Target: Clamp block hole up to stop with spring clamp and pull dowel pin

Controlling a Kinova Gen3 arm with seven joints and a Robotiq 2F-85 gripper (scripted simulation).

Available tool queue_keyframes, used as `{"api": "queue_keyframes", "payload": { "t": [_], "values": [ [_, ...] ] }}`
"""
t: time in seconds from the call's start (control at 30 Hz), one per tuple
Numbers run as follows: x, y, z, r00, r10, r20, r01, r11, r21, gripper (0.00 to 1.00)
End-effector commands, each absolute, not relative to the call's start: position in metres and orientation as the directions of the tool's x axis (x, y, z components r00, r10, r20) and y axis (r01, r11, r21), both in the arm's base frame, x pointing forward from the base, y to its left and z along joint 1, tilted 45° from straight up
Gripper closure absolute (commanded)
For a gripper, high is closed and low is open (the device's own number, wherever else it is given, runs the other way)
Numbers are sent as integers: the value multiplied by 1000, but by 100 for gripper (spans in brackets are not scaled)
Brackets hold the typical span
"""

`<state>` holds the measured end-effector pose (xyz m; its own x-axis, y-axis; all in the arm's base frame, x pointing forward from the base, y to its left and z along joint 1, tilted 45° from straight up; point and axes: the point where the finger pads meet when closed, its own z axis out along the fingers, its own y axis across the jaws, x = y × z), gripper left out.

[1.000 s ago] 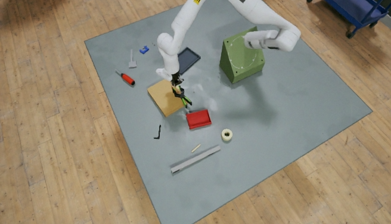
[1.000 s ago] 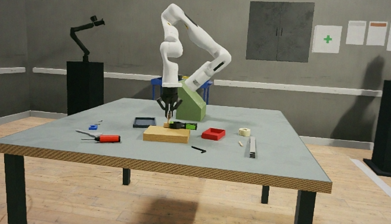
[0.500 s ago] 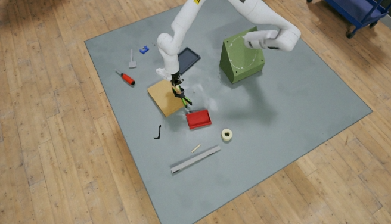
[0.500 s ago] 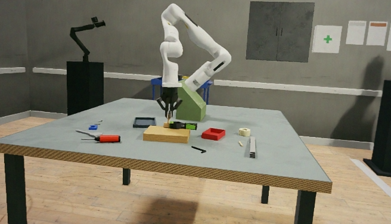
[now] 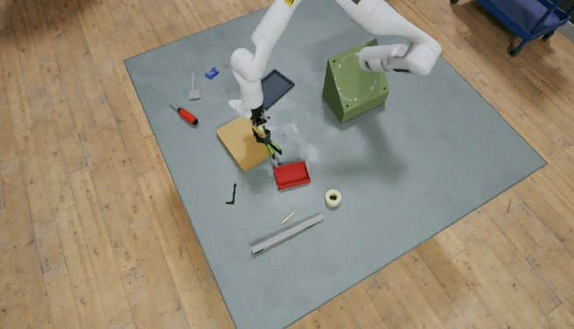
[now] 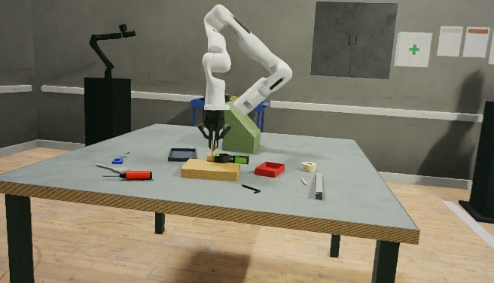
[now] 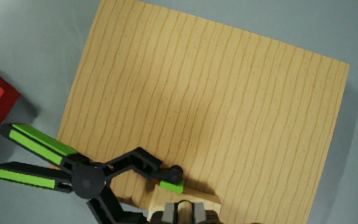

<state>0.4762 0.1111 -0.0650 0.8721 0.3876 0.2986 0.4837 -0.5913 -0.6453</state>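
On the grey table (image 6: 350,200), near its middle, lies the board (image 5: 238,143), and the gripper (image 6: 213,145) hangs straight down over its far edge. Its fingers are closed on the pin (image 6: 213,148) — a pale dowel standing upright between them, its lower end at the small block (image 6: 210,158); whether that end is free of the hole cannot be told. The block lies flat on the board at the edge where the clamp (image 7: 85,177) bites. One green-tipped clamp pad presses the block's side, and the green handles stick out past the board's edge toward the red tray (image 5: 291,174). The stop cannot be made out behind the clamp and fingers.

Away from the board, all well apart from one another: a dark tray (image 5: 276,87) just beyond the arm, a green wedge (image 5: 354,83) carrying the arm's foot, a screwdriver (image 5: 185,114), a scraper (image 5: 193,88) and a blue clip (image 5: 212,73). Nearer the front edge lie a hex key (image 5: 232,193), a tape roll (image 5: 332,198), a grey bar (image 5: 286,234) and — just beside that bar — a loose dowel (image 5: 287,217).
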Motion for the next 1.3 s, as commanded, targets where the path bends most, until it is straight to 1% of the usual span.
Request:
{"api": "queue_keyframes", "payload": {
  "t": [0.0,1.27],
  "values": [
    [477,110,-64,874,385,298,481,-594,-645,90],
    [477,110,-64,893,359,270,444,-609,-657,90]
  ]
}}
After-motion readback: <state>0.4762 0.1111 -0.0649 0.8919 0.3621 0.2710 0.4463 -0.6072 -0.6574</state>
